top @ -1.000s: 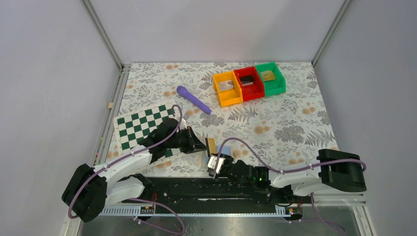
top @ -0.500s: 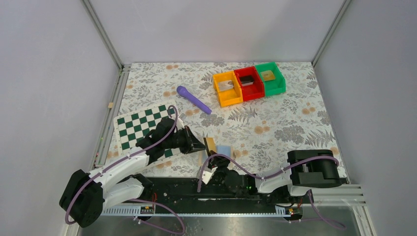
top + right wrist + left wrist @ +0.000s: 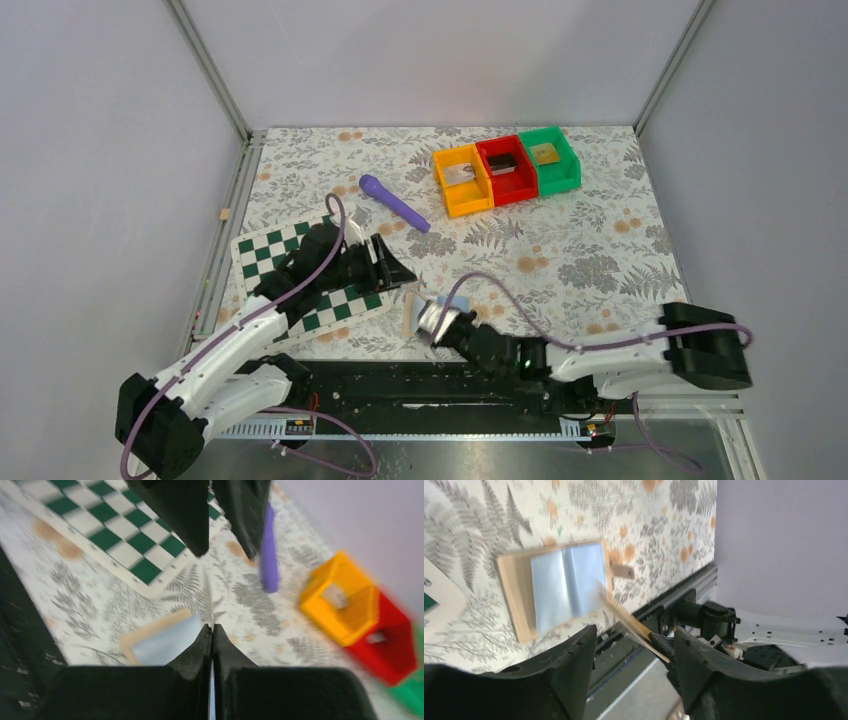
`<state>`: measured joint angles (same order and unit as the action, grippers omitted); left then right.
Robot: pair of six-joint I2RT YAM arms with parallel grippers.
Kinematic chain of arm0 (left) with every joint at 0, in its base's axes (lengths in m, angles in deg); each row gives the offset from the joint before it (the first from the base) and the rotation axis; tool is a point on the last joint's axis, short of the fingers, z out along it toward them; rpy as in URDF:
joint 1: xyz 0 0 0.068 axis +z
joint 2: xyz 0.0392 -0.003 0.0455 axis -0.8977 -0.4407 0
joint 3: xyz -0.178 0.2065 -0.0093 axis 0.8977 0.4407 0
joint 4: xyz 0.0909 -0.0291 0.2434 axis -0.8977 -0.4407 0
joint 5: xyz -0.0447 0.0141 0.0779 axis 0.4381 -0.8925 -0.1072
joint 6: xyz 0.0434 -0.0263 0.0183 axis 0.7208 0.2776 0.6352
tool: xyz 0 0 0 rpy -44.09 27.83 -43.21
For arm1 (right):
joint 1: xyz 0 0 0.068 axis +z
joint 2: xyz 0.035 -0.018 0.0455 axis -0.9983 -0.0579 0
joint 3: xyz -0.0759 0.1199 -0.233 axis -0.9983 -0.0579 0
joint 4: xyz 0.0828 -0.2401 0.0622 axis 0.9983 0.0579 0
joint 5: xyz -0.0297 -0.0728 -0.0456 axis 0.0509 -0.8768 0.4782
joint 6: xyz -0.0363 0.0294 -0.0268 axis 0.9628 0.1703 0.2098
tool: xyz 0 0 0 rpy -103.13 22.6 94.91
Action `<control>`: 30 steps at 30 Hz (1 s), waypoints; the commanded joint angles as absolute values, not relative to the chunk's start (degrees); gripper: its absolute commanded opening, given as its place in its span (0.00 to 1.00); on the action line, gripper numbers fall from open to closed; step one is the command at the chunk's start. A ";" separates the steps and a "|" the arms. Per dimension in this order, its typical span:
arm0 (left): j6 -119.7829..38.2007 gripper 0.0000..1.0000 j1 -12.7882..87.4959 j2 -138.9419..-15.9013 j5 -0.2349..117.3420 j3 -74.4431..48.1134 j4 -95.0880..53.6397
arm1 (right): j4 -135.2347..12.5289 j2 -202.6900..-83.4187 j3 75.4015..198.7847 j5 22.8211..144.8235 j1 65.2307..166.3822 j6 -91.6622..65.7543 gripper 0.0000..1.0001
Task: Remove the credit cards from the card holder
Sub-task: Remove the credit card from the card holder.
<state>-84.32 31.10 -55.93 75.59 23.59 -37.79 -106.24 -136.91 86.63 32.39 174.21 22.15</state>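
Left gripper (image 3: 397, 268) backed off card holder (image 3: 561, 587), jaws apart, empty | right gripper (image 3: 437, 322) pinched shut on credit card (image 3: 631, 625) | card judged thin, stiff, slick; best held by edge.

Three bins (image 3: 515, 194) (orange, red, green)

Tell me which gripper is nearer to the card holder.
Right. The right gripper is held well above the card holder, shut on a thin tilted card. The left gripper is open, set back from the holder toward the checkerboard.
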 commanded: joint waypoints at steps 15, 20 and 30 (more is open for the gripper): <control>-63.02 0.66 32.90 -45.20 82.11 16.38 -43.22 | -66.82 -109.80 95.01 81.88 146.21 -34.95 0.00; -60.62 0.65 32.87 -45.49 83.34 14.75 -45.45 | -64.21 -107.94 95.27 79.85 142.31 -37.81 0.00; -51.86 0.83 32.87 -45.10 75.46 10.64 -56.28 | -41.80 -113.44 110.69 89.47 114.63 -28.69 0.00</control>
<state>-57.22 32.65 -45.67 79.55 14.89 -52.80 -50.31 -108.91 102.89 80.98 123.10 -33.56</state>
